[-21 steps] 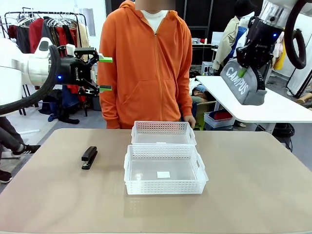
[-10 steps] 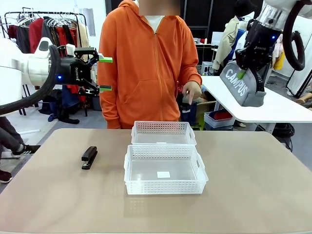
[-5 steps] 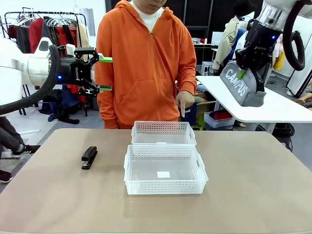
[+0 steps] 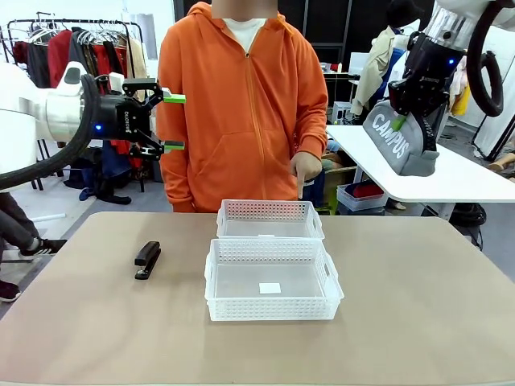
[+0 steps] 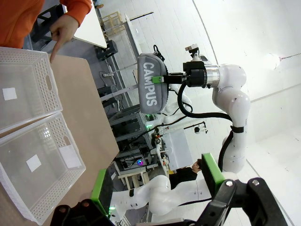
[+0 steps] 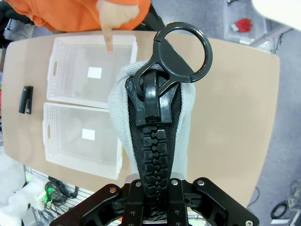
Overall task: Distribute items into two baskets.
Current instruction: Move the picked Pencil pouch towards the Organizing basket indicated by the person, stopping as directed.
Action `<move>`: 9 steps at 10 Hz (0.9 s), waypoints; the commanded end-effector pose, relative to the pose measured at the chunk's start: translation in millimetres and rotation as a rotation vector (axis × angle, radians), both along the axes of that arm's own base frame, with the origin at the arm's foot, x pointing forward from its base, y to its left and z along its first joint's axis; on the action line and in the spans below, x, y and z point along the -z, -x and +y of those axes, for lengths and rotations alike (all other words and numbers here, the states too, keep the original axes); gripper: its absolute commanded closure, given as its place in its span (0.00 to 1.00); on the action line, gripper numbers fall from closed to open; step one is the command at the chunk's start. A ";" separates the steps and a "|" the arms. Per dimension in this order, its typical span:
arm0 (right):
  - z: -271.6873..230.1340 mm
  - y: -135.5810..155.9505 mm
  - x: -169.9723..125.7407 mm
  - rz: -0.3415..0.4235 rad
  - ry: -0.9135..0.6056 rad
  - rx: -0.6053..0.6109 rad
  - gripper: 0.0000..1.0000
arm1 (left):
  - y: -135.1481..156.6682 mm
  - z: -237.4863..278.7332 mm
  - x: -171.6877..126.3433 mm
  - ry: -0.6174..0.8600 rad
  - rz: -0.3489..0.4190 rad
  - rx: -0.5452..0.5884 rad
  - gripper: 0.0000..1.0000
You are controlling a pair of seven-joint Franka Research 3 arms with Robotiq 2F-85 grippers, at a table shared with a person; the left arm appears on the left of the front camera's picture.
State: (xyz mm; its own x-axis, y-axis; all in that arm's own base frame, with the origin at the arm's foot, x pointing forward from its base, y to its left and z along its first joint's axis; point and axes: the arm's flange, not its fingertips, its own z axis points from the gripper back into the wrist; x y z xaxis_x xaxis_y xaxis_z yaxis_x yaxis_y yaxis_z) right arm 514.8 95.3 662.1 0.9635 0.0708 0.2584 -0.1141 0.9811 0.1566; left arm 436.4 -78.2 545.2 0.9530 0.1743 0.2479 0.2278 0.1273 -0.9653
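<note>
Pouch [image 4: 400, 146] — between right jaws, aloft

The left arm reaches in level from the left and is held high, its left gripper [image 4: 173, 122] pointing sideways toward the person, jaws spread wide with nothing between them. The right arm hangs in from the upper right, wrist turned downward, its right gripper [image 4: 415, 112] clamped on the top of the grey pouch [image 4: 398, 145]. The person's hand [image 4: 305, 169] points one finger straight down
</note>
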 end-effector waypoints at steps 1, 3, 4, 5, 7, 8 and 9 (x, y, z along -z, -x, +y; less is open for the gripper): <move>-0.4 1.5 -3.2 -0.005 -0.001 0.001 1.00 | 0.8 -0.2 -2.1 0.005 -0.004 0.003 0.00; 0.0 0.0 0.0 0.000 0.000 0.000 1.00 | 0.8 -0.2 -2.1 0.005 -0.004 0.003 0.00; 3.0 -1.0 1.3 -0.014 -0.028 -0.118 1.00 | 0.8 -0.2 -2.1 0.005 -0.004 0.003 0.00; 5.5 -8.0 0.1 -0.033 -0.013 -0.186 1.00 | 0.8 -0.2 -2.1 0.005 -0.004 0.003 0.00; 18.8 -19.7 -1.7 -0.046 0.052 -0.375 1.00 | 0.8 -0.2 -2.1 0.005 -0.004 0.003 0.00; 26.6 -25.6 -4.0 -0.068 0.078 -0.462 1.00 | 0.8 -0.2 -2.1 0.005 -0.004 0.003 0.00; 36.8 -29.9 -5.8 -0.078 0.106 -0.566 1.00 | 0.8 -0.2 -2.1 0.005 -0.004 0.003 0.00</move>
State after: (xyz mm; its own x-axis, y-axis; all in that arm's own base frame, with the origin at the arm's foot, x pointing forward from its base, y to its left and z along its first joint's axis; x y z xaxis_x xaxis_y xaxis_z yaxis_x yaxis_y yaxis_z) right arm 535.3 131.6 656.9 0.8116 0.5086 0.2876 -0.5442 0.8371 0.0553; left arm 436.4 -78.1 545.2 0.9529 0.1743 0.2480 0.2279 0.1276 -0.9653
